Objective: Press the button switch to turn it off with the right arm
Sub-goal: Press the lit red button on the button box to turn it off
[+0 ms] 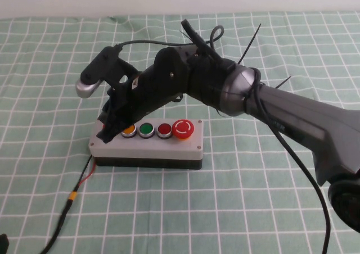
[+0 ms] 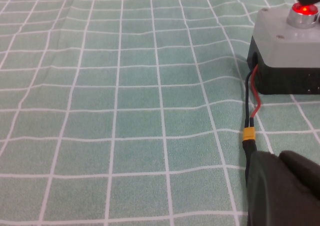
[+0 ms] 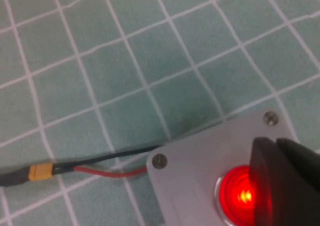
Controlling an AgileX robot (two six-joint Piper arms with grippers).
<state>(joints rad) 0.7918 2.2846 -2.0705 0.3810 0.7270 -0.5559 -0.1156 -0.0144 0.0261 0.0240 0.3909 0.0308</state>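
Observation:
A grey switch box (image 1: 169,147) lies mid-table with yellow (image 1: 129,129), green (image 1: 147,130) and red (image 1: 164,130) buttons and a big red mushroom button (image 1: 183,128). At its left end sits a lit red button (image 3: 239,193), glowing also in the left wrist view (image 2: 304,10); the high view hides it under the arm. My right gripper (image 1: 108,134) is shut, its tips (image 3: 274,147) resting over that lit button's edge. My left gripper (image 2: 278,158) is shut and sits low on the cloth, near the box's cable.
A black and red cable with a yellow connector (image 1: 72,196) runs from the box's left end toward the front left; the connector (image 2: 248,134) lies just ahead of the left gripper. A green checked cloth (image 1: 253,209) covers the table.

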